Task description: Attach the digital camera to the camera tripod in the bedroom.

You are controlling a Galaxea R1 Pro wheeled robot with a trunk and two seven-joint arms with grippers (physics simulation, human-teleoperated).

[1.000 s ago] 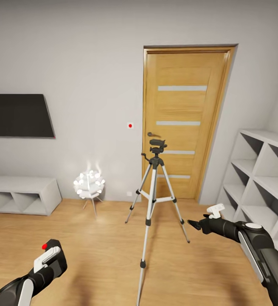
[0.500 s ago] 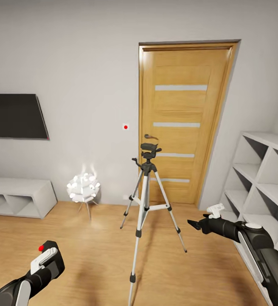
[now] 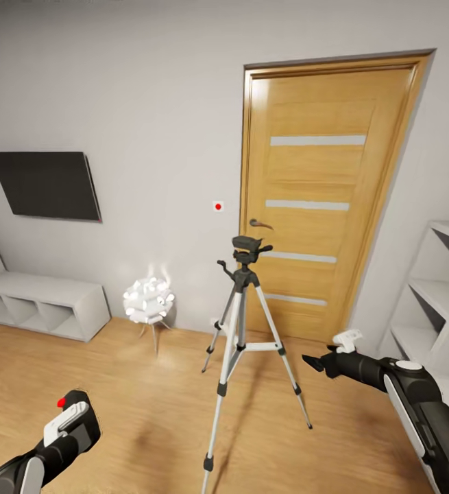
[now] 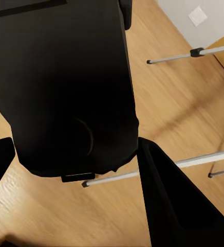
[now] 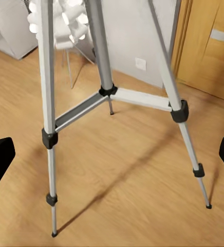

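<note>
- Head view, going from the left: a flat black wall screen (image 3: 46,185) hangs above a low white cubby bench (image 3: 46,309), its 3 visible openings bare.
- Left gripper (image 3: 72,420) sits low over the light wood floor (image 3: 149,405); in the left wrist view its fingers are clamped on the boxy matte-black digital camera (image 4: 66,87).
- White ball-shaped floor lamp (image 3: 149,300) stands near the wall.
- Silver-legged camera tripod with black head (image 3: 241,322) stands mid-room before the wooden door with 4 pale strips (image 3: 320,199); its head is bare.
- Right gripper (image 3: 311,361) hovers beside the tripod, spread wide.
- White cube shelves (image 3: 437,302) sit at right, cubes unfilled.
</note>
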